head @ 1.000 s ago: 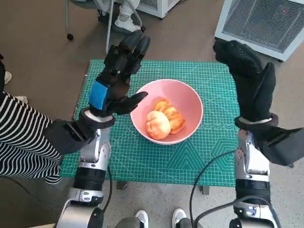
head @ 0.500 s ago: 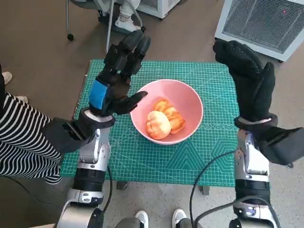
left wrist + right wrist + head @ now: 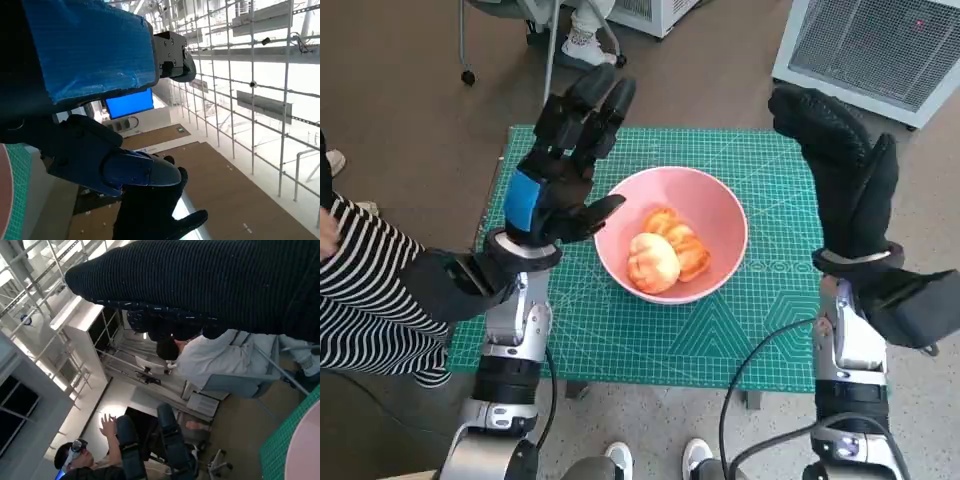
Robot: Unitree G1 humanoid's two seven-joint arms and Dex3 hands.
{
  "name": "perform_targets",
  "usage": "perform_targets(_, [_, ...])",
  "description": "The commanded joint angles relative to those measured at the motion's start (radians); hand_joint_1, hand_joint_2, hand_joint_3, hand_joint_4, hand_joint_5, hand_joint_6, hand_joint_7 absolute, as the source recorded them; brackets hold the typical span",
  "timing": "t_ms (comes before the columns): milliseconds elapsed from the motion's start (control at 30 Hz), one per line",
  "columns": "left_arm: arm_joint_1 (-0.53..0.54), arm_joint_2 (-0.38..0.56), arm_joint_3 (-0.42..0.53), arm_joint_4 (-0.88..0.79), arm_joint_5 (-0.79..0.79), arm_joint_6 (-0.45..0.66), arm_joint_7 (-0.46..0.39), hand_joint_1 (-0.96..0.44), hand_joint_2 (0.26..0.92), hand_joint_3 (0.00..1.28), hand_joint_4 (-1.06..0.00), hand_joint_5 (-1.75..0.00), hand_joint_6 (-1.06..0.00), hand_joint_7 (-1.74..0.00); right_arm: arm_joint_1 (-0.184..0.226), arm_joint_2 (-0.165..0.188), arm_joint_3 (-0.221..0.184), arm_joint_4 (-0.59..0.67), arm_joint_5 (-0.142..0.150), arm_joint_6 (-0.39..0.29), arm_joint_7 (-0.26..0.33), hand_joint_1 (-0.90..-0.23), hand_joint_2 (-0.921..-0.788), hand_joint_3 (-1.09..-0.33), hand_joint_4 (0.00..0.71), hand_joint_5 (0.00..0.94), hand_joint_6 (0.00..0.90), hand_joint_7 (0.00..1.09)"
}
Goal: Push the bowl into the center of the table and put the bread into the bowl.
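Observation:
A pink bowl (image 3: 715, 205) stands near the middle of the green cutting mat (image 3: 620, 340), and two orange-brown bread pieces (image 3: 665, 252) lie inside it. My left hand (image 3: 565, 165) is raised beside the bowl's left rim, fingers spread and pointing away from me, holding nothing. My right hand (image 3: 845, 175) is lifted over the mat's right edge, fingers straight and empty. The left wrist view shows my left hand (image 3: 95, 100) against a ceiling, with the gloved right hand (image 3: 155, 210) beyond it. A sliver of the bowl (image 3: 306, 450) shows in the right wrist view under the glove (image 3: 200, 285).
A person in a striped sleeve (image 3: 360, 290) sits close at the left. A white grilled unit (image 3: 880, 45) stands at the back right, chair legs (image 3: 550, 60) at the back. Two people (image 3: 210, 357) show in the right wrist view. Feet (image 3: 655, 458) are at the table's front.
Both hands stay where they were, apart from a very slight shift of the left hand. The striped sleeve at the left has shifted a little. Bowl and bread have not moved.

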Motion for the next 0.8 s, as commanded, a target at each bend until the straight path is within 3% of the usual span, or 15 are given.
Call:
perform_targets(33, [0.011, -0.005, 0.002, -0.012, -0.006, 0.002, -0.007, -0.58, 0.921, 0.2, -0.13, -0.03, 0.0, -0.52, 0.03, -0.001, 0.006, -0.013, -0.015, 0.021, -0.012, -0.765, -0.921, -0.692, 0.191, 0.0, 0.042, 0.55])
perform_targets(800, [0.03, -0.004, 0.002, -0.039, -0.004, 0.015, -0.006, -0.56, 0.921, 0.17, -0.13, -0.03, 0.0, -0.51, 0.04, 0.002, 0.013, -0.023, -0.019, 0.025, -0.033, -0.765, -0.921, -0.691, 0.192, 0.001, 0.044, 0.54])
